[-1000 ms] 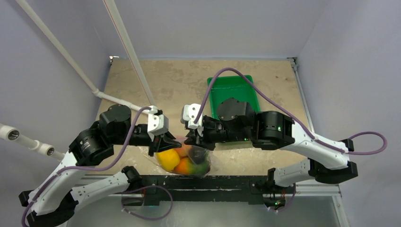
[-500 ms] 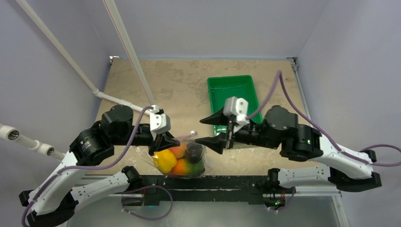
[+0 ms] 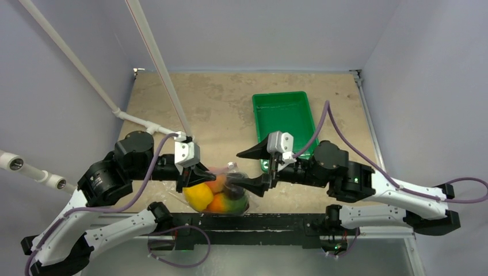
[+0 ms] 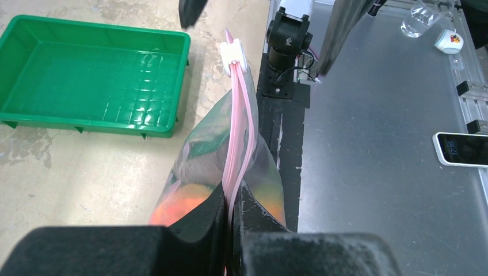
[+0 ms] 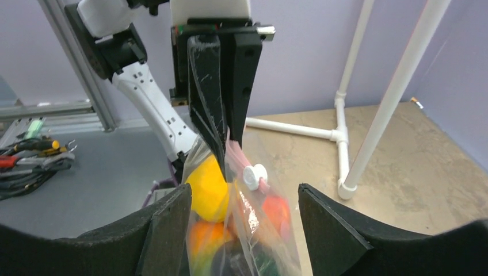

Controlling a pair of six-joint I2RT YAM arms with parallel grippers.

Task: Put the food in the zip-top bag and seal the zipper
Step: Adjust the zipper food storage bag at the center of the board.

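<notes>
Left gripper (image 4: 232, 202) pinches one end of the zipper (image 4: 240, 132), so the zip-top bag (image 3: 225, 198), food (image 3: 199, 196) inside, hangs at the near edge of the table (image 3: 218, 103). Right gripper (image 5: 244, 227) stands spread astride it (contact unclear). Film judged limp, slippery, bottom-heavy: grip the stiffer zipper strip, beside the white slider (image 4: 233, 52).

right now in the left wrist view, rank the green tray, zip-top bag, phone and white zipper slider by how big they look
1. green tray
2. zip-top bag, only partly in view and nearer the camera
3. phone, cut off by the frame edge
4. white zipper slider
</notes>
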